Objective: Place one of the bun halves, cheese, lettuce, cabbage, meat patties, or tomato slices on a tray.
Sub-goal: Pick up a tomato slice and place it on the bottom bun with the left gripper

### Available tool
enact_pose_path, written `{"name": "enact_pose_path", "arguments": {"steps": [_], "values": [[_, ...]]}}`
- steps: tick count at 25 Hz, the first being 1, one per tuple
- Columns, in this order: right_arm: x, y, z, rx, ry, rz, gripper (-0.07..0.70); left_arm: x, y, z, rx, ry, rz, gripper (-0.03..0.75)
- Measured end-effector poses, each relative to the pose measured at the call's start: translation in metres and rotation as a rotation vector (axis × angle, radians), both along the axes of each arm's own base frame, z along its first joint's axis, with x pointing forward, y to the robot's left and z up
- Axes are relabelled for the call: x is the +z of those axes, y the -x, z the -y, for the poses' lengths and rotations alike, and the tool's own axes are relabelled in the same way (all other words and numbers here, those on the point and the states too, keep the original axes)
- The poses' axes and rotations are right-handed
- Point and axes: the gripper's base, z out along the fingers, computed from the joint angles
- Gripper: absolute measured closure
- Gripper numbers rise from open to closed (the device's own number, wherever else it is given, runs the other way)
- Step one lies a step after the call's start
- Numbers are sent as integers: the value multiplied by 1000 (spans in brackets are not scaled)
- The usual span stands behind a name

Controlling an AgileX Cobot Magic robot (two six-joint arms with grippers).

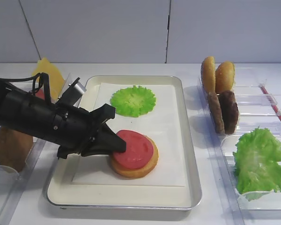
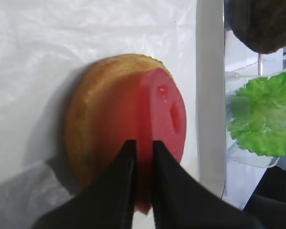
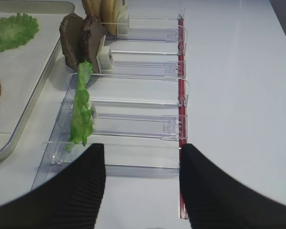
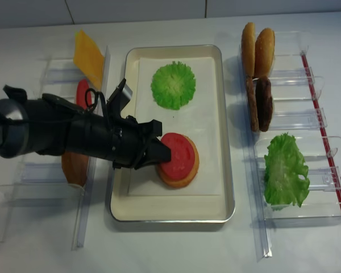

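A red tomato slice [image 1: 136,149] lies on a golden bun half [image 1: 136,171] in the front part of the silver tray [image 1: 193,164]. My left gripper [image 1: 122,147] comes in from the left and is shut on the slice's near edge. In the left wrist view its black fingers [image 2: 126,162] pinch the tomato slice [image 2: 164,114] over the bun half [image 2: 97,124]. A round frilly green leaf [image 1: 133,100] lies at the back of the tray. My right gripper [image 3: 142,148] is open and empty over the table, in front of the right rack.
The clear right racks hold two bun halves [image 1: 218,75], two meat patties [image 1: 225,111] and a lettuce leaf [image 1: 260,161]. The left racks hold the cheese [image 4: 88,56], a second tomato slice [image 4: 82,91] and another bun half [image 1: 11,147].
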Motion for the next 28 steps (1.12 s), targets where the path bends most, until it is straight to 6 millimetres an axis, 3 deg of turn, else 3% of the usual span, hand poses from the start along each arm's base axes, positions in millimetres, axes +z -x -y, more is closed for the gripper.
{"name": "enact_pose_path", "arguments": {"steps": [13,28], "values": [[0,0,0,1,2,0,251,-1,3,1,-15,-6,-21,473],[0,0,0,1,2,0,251,-1,3,1,-8,-11,-55,464]]}}
